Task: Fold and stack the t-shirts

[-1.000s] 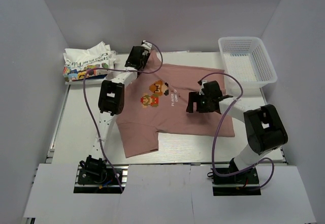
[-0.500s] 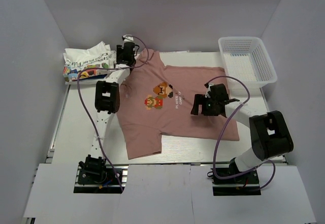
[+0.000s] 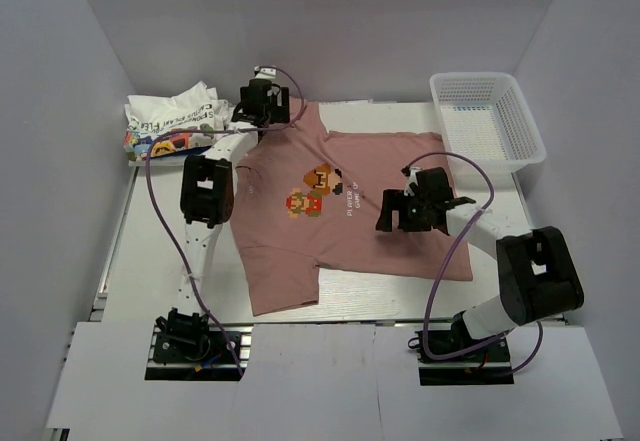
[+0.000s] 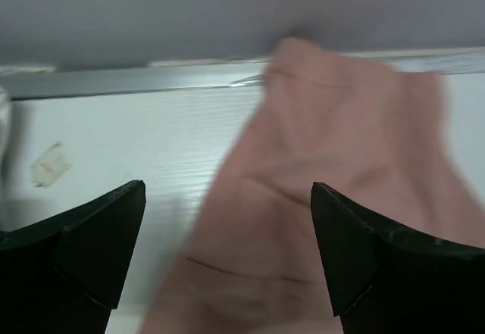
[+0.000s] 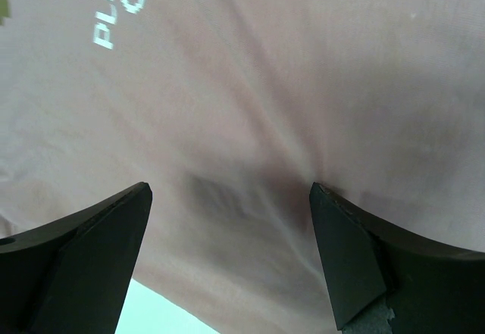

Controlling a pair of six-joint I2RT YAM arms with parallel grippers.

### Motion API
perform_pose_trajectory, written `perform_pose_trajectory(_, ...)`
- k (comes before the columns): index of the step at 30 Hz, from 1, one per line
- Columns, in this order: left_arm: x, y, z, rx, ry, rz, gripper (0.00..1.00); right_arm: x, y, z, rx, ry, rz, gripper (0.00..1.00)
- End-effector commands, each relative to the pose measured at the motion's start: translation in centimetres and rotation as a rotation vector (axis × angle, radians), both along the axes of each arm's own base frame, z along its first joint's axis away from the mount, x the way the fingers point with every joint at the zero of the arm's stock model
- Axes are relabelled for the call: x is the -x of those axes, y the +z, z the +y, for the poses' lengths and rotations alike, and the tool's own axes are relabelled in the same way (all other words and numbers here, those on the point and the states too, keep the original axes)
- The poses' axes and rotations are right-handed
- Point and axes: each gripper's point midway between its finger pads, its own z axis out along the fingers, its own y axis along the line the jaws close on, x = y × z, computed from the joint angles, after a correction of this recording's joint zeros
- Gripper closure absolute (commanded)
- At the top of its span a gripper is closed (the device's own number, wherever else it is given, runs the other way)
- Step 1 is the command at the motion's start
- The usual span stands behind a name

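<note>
Open table (image 3: 140,233) left of the pink tee (image 3: 350,246); white tee (image 3: 175,119) far-left, mesh basket (image 3: 522,121) far-right, wall (image 3: 360,31) behind.

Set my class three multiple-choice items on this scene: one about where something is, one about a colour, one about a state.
1. Where on the table is the white mesh basket?
A. near left corner
B. far right corner
C. middle

2. What colour is the spread t-shirt?
A. blue
B. green
C. dusty pink

3. How is the right pincer?
A. open over the t-shirt
B. shut on the basket
C. shut on nothing

Answers:
1 B: the top view shows it at the far right corner.
2 C: the top view and both wrist views show pink cloth.
3 A: its wrist view shows the fingers wide apart over pink cloth.
</note>
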Motion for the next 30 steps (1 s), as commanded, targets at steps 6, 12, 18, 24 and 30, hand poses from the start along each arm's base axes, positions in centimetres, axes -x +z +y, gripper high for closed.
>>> perform_pose_trajectory(6, 8.1, 9.2, -7.1, 0.225, -0.181, -0.012, 0.00, -3.2, 5.6, -0.5, -0.022, -0.102, -0.198, 0.10)
perform_pose_trajectory(12, 11.5, 4.4, -6.1, 0.215, -0.120, 0.105, 0.00, -7.8, 6.9, -3.4, 0.115, -0.312, -0.226, 0.10)
perform_pose_trajectory(18, 11.2, -1.0, -5.4, 0.218, -0.069, 0.247, 0.00, -13.3, 4.7, -4.5, 0.174, -0.471, -0.194, 0.10)
perform_pose_trajectory(24, 10.6, -4.1, -3.5, 0.229, -0.010, 0.298, 0.00, -18.7, -0.6, -3.5, 0.206, -0.431, -0.054, 0.10)
perform_pose_trajectory(30, 11.0, -8.2, -0.1, 0.223, 0.116, 0.439, 0.00, -22.1, -2.9, -3.3, 0.201, -0.416, -0.008, 0.10)
